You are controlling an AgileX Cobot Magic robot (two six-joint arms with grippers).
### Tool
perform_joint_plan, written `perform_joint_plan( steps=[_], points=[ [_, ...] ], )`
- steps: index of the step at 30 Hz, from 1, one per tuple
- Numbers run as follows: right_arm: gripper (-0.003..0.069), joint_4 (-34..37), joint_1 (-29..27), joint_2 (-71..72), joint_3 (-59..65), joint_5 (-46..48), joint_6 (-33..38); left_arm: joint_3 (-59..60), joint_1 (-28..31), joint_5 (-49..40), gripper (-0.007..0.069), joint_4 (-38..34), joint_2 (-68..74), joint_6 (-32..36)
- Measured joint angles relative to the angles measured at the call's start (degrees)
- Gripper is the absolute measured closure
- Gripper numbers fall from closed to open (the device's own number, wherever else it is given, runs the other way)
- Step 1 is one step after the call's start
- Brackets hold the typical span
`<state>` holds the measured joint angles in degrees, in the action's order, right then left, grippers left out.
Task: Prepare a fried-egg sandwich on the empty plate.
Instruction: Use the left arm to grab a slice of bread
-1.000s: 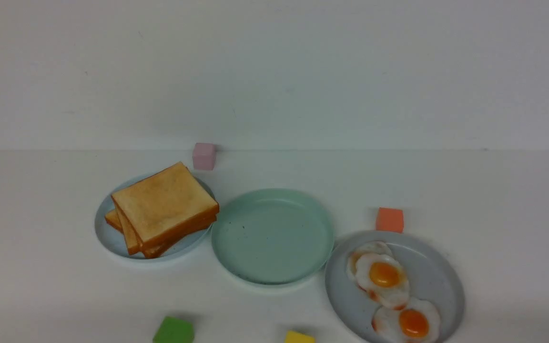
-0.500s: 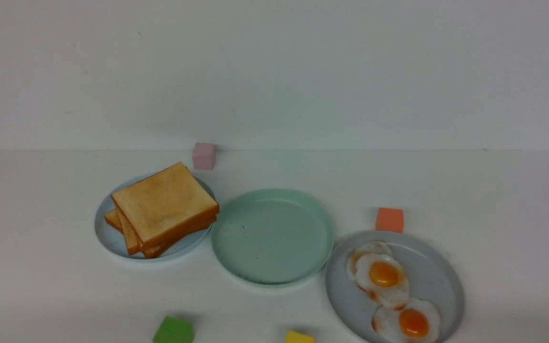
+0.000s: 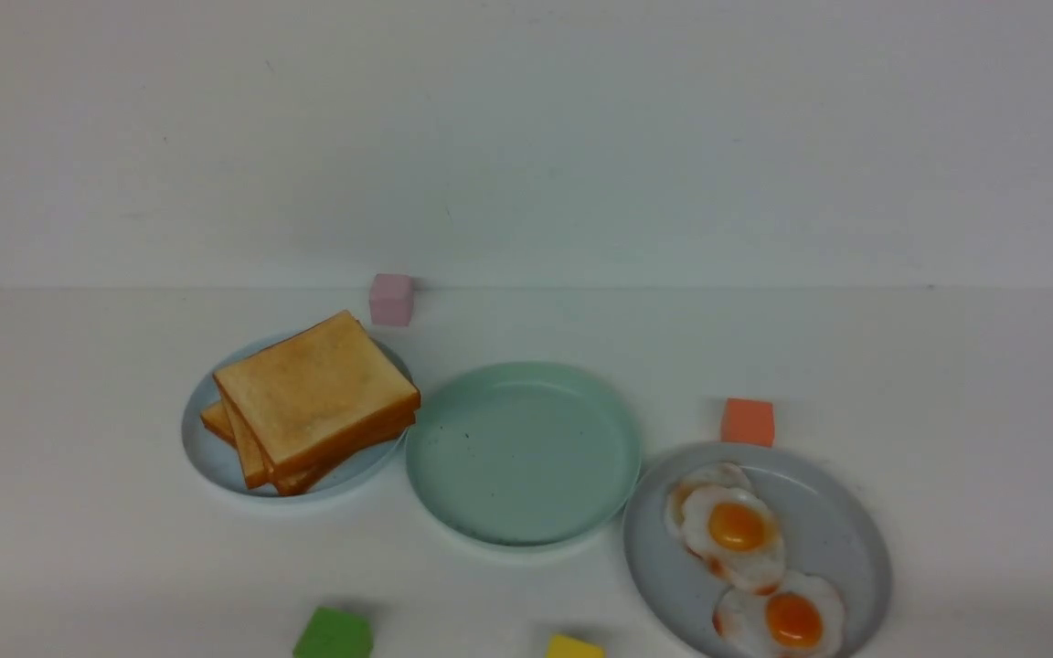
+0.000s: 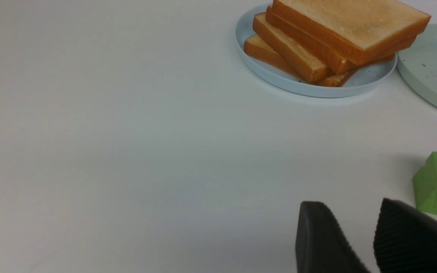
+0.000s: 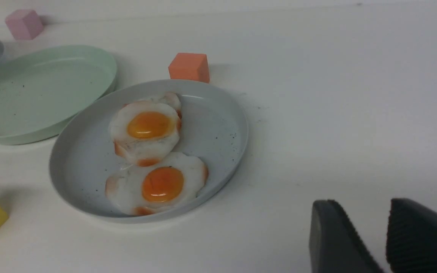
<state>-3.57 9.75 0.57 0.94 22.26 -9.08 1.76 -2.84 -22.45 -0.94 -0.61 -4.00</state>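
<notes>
Arms: only the fingertips show, each in its own wrist view. Left gripper (image 4: 351, 206): two dark ribbed fingers (image 4: 317, 239) stand apart with bare table between them, nothing held, low over the surface, with the green cube (image 4: 436, 185) near. Right gripper (image 5: 362, 204): same posture, fingers parted and empty, low over the table and apart from the grey plate (image 5: 222, 125).

Surface and room: white table (image 3: 947, 366) meets a plain white wall (image 3: 526, 137).
- Grey plate, largest, front right, carries the fried eggs (image 3: 735, 530).
- The empty plate (image 3: 523, 452), mint green, sits mid-table between the other two plates; its rim nearly touches the grey plate's and lies just beside the pale blue plate (image 3: 202, 452). It is bare apart from a few dark specks.
- Pale blue plate, left, bears an askew toast pile (image 3: 316, 393).
- Cubes: pink cube (image 3: 391, 299) by the wall, orange cube (image 3: 747, 421) just behind the grey plate.

Hidden or cut off: the green cube and yellow cube (image 3: 572, 647) are clipped by the front view's lower edge, as is the grey plate's near rim. An edge of white pokes out from under the far egg; whether it is a third egg cannot be told. The lower toast slices are mostly covered, so their count is uncertain.
</notes>
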Motion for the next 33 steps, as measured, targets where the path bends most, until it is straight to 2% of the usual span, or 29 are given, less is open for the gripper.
perform_joint_plan(
  steps=[14, 19, 22, 24, 33],
  points=[
    [0.0418, 0.0, 0.0, 0.0, 0.0, 0.0, 0.0, 0.0, 0.0, 0.1, 0.0386, -0.1, 0.0, 0.0],
    [0.0418, -0.1, 0.0, 0.0, 0.0, -0.4, 0.0, 0.1, 0.0, 4.7, 0.0386, -4.5, 0.0, 0.0],
    [0.0418, -0.2, 0.0, 0.0, 0.4, -2.8, 0.0, 0.1, 0.0, 8.6, 0.0386, -7.4, 0.0, 0.0],
    [0.0418, -0.2, 0.0, 0.0, 0.6, -7.7, 0.0, 0.1, 0.0, 13.6, 0.0386, -10.4, 0.0, 0.0],
    [0.0418, 0.0, 0.0, 0.0, 0.6, -21.2, -2.0, 0.1, 0.0, 19.2, 0.0386, -11.2, 0.0, 0.4]
  ],
)
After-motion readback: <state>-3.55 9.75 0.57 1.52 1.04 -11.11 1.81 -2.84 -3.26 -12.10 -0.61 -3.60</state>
